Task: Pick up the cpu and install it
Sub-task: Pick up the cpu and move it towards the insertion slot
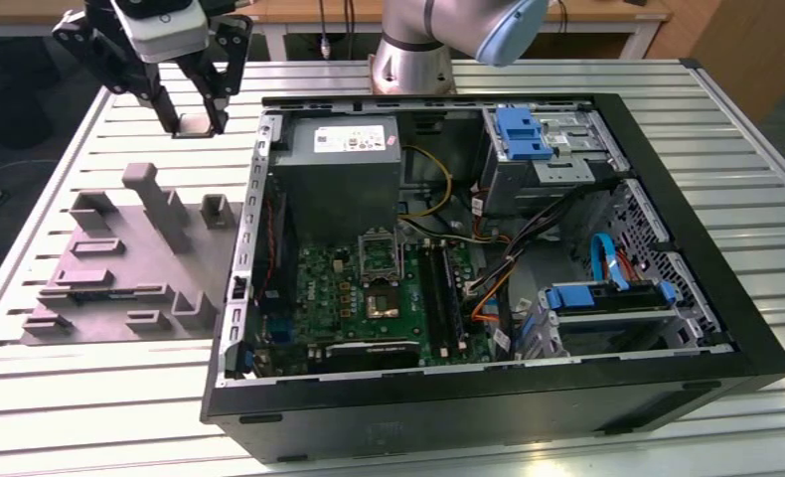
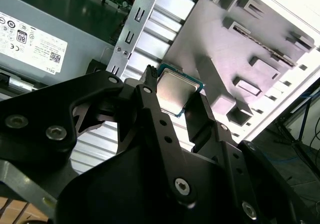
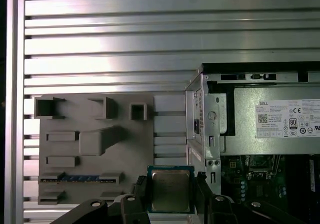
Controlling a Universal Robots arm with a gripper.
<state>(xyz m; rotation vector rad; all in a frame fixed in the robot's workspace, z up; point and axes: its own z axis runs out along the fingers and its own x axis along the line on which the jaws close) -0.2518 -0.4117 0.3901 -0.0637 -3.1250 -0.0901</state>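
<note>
The cpu (image 3: 170, 190), a small flat square chip with a silvery top and green rim, sits clamped between my black fingers. In the second wrist view the cpu (image 2: 175, 90) is held by two opposite edges, high above the slatted table. My gripper (image 1: 197, 123) hangs in the air at the exterior view's upper left, beyond the grey fixture plate (image 1: 127, 263) and just outside the open computer case (image 1: 710, 298). The gripper (image 3: 171, 189) is shut on the chip. The green motherboard (image 1: 353, 298) lies inside the case, well away from the gripper.
The fixture plate (image 3: 95, 149) has upright blocks and pockets. Inside the case are a grey power supply (image 1: 346, 169), drive bays with blue latches (image 1: 523, 134), and loose cables (image 1: 526, 248). The arm's base (image 1: 419, 55) stands behind the case on the slatted aluminium table (image 1: 101, 397).
</note>
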